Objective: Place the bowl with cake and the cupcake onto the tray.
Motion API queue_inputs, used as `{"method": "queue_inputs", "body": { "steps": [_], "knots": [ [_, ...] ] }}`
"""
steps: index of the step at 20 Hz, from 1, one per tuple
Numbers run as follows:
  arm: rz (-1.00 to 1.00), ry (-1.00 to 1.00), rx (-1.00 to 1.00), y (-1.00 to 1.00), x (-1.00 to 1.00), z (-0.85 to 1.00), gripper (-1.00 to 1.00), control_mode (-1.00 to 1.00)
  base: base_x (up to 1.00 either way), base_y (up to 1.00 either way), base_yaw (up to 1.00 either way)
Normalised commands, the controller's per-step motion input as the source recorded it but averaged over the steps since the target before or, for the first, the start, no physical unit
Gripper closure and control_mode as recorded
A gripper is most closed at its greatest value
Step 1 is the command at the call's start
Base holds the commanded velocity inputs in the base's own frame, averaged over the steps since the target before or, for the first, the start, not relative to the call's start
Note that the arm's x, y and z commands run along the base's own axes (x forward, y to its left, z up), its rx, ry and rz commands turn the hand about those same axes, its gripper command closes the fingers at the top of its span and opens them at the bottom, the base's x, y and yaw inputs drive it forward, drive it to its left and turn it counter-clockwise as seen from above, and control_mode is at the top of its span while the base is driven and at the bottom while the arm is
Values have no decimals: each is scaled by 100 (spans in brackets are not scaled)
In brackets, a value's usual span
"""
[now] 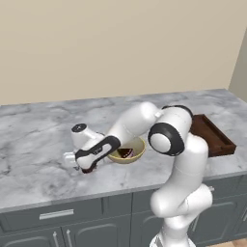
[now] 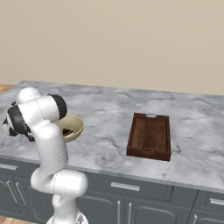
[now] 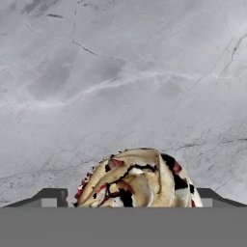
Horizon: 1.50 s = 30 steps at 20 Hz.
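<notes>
My gripper (image 3: 131, 198) is open and reaches down to the counter, its two dark fingertips (image 3: 48, 197) standing on either side of the cupcake (image 3: 135, 178). The cupcake has a lumpy top in cream, dark brown and red. In the left base view the gripper (image 1: 86, 165) sits just left of the tan-yellow bowl (image 1: 137, 153), and the cupcake (image 1: 88, 170) is a dark spot under it. The dark cake (image 1: 126, 153) wedge lies inside the bowl. The bowl (image 2: 75, 127) is partly hidden behind my arm. The dark reddish-brown tray (image 2: 149, 136) lies to the right, apart from the bowl.
A grey marble counter (image 1: 38, 140) runs along a beige wall, with dark cabinet fronts (image 1: 58, 214) below its front edge. In the left base view my arm's elbow covers part of the tray (image 1: 214, 137).
</notes>
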Motion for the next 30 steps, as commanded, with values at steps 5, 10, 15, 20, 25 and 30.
{"method": "queue_inputs", "body": {
  "steps": [5,10,15,20,25,30],
  "knots": [
    [0,0,-6,0,3,-5,100,-100,0,0,0],
    [0,-8,0,0,-13,43,100,-100,0,0,0],
    [-3,-13,0,-1,-31,71,100,-100,0,0,0],
    [-1,-13,2,-22,-29,71,100,-100,0,0,0],
    [0,-12,2,-49,-24,66,100,-100,0,0,0],
    [0,-8,6,-69,-26,48,100,-100,0,0,0]
  ]
}}
